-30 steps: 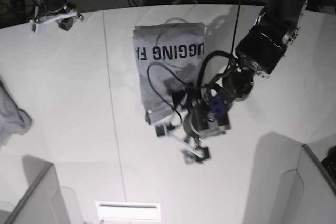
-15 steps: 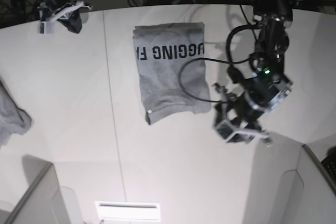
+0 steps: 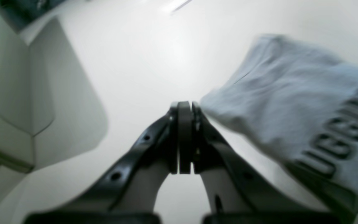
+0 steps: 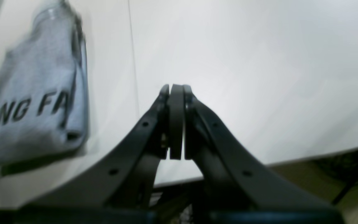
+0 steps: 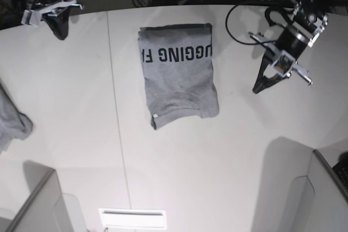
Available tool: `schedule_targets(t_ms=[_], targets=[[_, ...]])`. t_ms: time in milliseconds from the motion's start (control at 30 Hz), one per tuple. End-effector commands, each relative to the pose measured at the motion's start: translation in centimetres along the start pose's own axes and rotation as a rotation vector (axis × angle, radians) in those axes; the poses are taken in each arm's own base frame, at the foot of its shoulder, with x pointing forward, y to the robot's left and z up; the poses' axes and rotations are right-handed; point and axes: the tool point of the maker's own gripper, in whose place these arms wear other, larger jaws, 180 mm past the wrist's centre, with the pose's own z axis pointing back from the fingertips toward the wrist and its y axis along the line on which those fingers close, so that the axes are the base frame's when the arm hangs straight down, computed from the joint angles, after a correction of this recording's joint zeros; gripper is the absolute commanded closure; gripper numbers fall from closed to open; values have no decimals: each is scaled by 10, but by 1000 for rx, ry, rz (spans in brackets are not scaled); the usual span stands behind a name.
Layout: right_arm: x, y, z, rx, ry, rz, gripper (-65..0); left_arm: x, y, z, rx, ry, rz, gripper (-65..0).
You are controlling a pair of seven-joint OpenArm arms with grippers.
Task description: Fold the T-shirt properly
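The heather-grey short-sleeved cotton T-shirt [image 5: 178,76] is lying folded into a compact, roughly rectangular packet on the white desk [image 5: 76,123], a little behind the middle of it in the base view. Black block lettering [image 5: 175,54] is showing across the end of the packet nearest the back edge. The other end is looking less tidy: a curved hem and a small white tag are peeking out at its lower left corner, and that edge is running slightly askew.

To my eye the folding is looking all but done. The sleeves are tucked out of sight and the cloth is sitting in layers; what may be left is only squaring up the ragged near end, if anything.

The packet's long axis is running from the back of the desk toward the front, leaning slightly off the desk's seam line. The lettered end is pointing away toward the back, and the line of print is crossing the short way.

Neither arm is touching the shirt. The left hand [image 5: 260,86] is hanging over bare desk well to the side of the packet, its jaws pressed together on nothing. The right hand [image 5: 58,30] is hovering near the far corner of the desk, likewise closed and empty.

Another bunch of grey cloth [image 5: 12,120] is sitting at the desk's edge, well apart.
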Motion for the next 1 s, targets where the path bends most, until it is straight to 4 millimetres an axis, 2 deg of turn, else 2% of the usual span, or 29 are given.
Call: schedule_targets(t_ms=[0, 67, 200, 400, 567, 667, 733, 800, 967], targets=[[2, 6, 2, 30, -18, 31, 0, 10, 7, 9, 20, -60, 2, 0], [-7, 7, 3, 38, -5, 99, 0, 12, 3, 21, 22, -112, 26, 0], [-25, 2, 11, -8, -55, 99, 0, -4, -12, 45, 5, -123, 98, 0], [-43, -16, 35, -70, -159, 24, 0, -50, -32, 83, 21, -64, 247, 0], [-91, -32, 45, -131, -88, -60, 0, -97, -33, 115, 102, -38, 369, 0], [-109, -41, 50, -162, -66, -85, 0, -113, -31, 134, 158, -59, 416, 0], [-109, -45, 55, -176, -85, -86, 0, -115, -27, 146, 197, -104, 434, 0], [-97, -51, 61, -179, -145, -65, 0, -115, -26, 158, 221, -153, 437, 0], [-85, -58, 90, -188, -206, -28, 0, -119, -55, 179, 130, -173, 402, 0]])
